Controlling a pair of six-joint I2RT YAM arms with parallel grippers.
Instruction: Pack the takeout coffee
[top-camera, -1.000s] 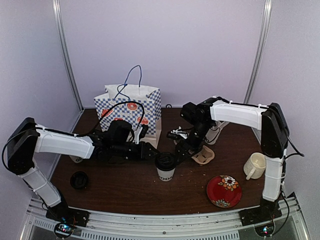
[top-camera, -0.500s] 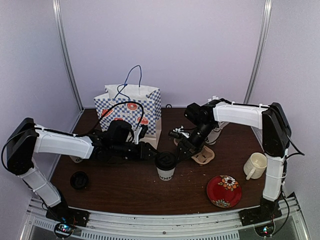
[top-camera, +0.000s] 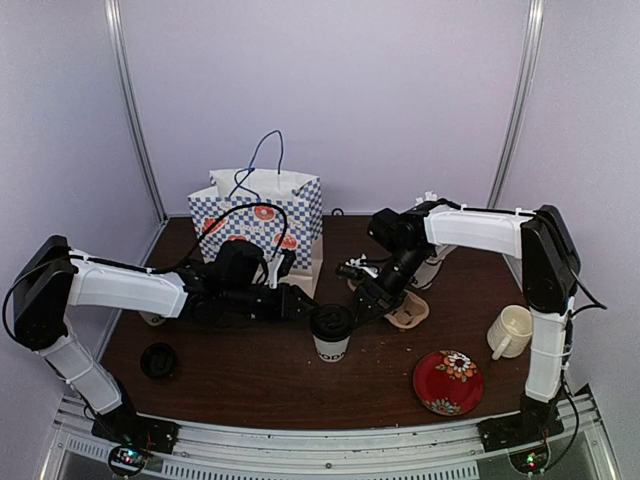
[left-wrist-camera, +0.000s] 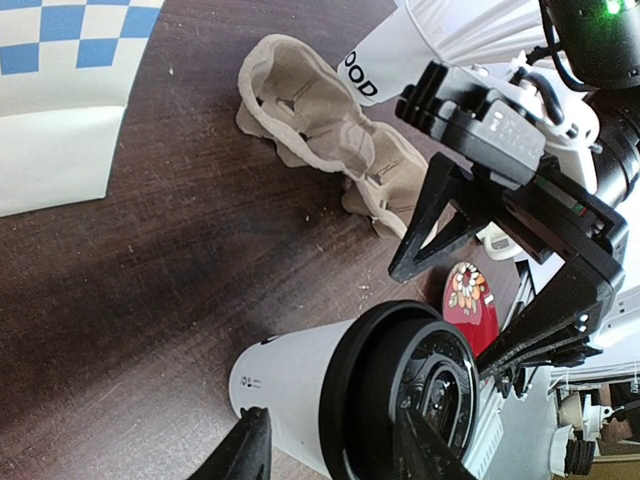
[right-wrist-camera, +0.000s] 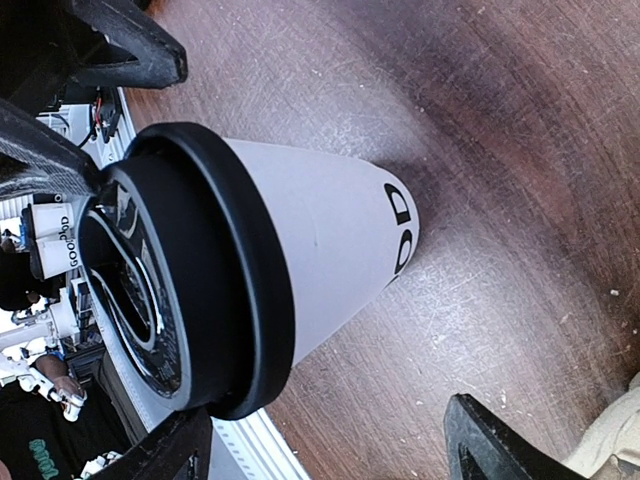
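Note:
A white takeout coffee cup (top-camera: 331, 335) with a black lid stands upright at the table's middle front. In the left wrist view this cup (left-wrist-camera: 300, 390) lies just ahead of my left gripper (left-wrist-camera: 335, 440), which is partly open and turned on its side. One of its fingers (left-wrist-camera: 248, 448) is by the cup's wall and the other is in front of the lid. My right gripper (right-wrist-camera: 330, 450) is wide open, also turned on its side, close on the cup's (right-wrist-camera: 320, 250) other side. A second lettered cup (left-wrist-camera: 385, 60) sits behind the cardboard carrier (left-wrist-camera: 330, 130).
A blue-checked paper bag (top-camera: 258, 215) stands at the back left. The cardboard carrier (top-camera: 410, 312) lies right of the cup. A loose black lid (top-camera: 158, 360) is at the front left. A cream mug (top-camera: 510, 330) and a red plate (top-camera: 448, 381) sit at the right.
My right arm's wrist has shifted slightly to the right while its gripper stays beside the cup. The left arm and the cup have not moved.

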